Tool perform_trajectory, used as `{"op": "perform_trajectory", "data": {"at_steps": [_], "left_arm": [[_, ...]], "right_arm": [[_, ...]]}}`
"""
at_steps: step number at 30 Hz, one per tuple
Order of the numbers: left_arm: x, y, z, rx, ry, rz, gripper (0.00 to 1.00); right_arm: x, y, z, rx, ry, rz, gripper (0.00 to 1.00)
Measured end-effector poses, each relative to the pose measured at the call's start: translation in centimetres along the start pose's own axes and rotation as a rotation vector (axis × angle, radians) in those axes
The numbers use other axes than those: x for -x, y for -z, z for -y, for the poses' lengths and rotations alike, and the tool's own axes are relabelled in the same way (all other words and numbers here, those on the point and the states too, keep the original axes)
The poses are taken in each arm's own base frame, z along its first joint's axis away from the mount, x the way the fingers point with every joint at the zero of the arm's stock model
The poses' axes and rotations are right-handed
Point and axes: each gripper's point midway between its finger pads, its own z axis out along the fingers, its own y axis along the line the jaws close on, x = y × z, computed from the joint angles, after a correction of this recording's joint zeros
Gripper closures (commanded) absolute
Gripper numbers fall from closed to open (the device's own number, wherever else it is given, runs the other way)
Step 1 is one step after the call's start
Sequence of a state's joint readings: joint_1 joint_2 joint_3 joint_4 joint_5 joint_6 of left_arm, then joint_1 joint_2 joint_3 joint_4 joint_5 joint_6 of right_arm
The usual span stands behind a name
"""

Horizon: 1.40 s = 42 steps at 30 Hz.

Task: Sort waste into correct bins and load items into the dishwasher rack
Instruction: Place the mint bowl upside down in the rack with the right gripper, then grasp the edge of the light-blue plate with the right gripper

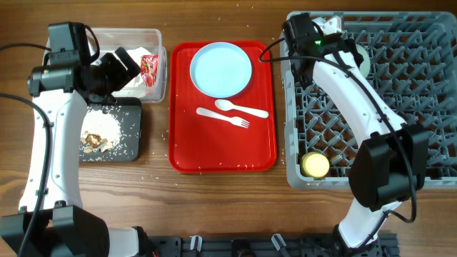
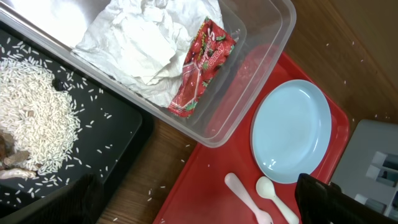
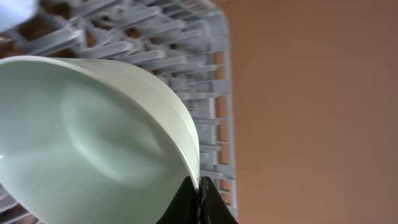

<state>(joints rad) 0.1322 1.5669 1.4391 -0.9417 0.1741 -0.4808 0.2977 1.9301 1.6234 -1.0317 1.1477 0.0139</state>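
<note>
Up in the far left corner of the dishwasher rack (image 1: 435, 71), the right gripper (image 3: 200, 193) has its fingers pinched tight on the rim of a pale blue-green bowl (image 3: 93, 137). The bowl sits tilted among the pegs, so I'd say it's being set in, not let go yet. I can only make out one bowl for sure. The yellow cup (image 1: 315, 165) is in the rack too, at the near left corner.

On the other side, the left gripper (image 2: 196, 193) hangs wide open with nothing in it, over where the clear tub (image 2: 273, 25) meets the black tray (image 2: 118, 130).

The waste looks sorted to me. The red wrapper (image 2: 202, 65) and the napkin (image 2: 137, 43) are both in the tub, and the food scraps (image 2: 31, 118) are piled in the black tray.

What's left is all on the red tray (image 1: 221, 150): the blue plate (image 1: 221, 68) at the far end, with the spoon (image 1: 239, 108) and fork (image 1: 225, 118) side by side just below it.

Nothing sits on top of those three, so they should be easy to grab. The right arm does stretch across the rack's left side, though. A few loose grains are scattered on the table and the red tray.
</note>
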Motion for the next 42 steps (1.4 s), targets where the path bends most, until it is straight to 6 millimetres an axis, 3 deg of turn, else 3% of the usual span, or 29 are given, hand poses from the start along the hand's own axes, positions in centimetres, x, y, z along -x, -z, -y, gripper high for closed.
{"op": "perform_trajectory", "data": {"at_steps": [4,26,28,32,36,42], "left_arm": [[0.0,0.0,0.0,0.000,0.000,0.000,0.00],[0.0,0.0,0.0,0.000,0.000,0.000,0.00],[0.0,0.0,0.0,0.000,0.000,0.000,0.00],[0.0,0.0,0.0,0.000,0.000,0.000,0.00],[0.0,0.0,0.0,0.000,0.000,-0.001,0.00],[0.0,0.0,0.0,0.000,0.000,0.000,0.00]], "right_arm": [[0.1,0.0,1.1,-0.064,-0.007,0.002,0.95],[-0.4,-0.3,-2.0,0.027,0.029,0.008,0.94],[-0.2,0.7,-2.6,0.037,0.057,0.028,0.65],[0.5,3.1,-4.3,0.074,0.104,0.084,0.30],[0.9,5.3,-6.1,0.121,0.139,0.134,0.16],[0.8,6.0,-7.6,0.202,0.149,0.142,0.05]]}}
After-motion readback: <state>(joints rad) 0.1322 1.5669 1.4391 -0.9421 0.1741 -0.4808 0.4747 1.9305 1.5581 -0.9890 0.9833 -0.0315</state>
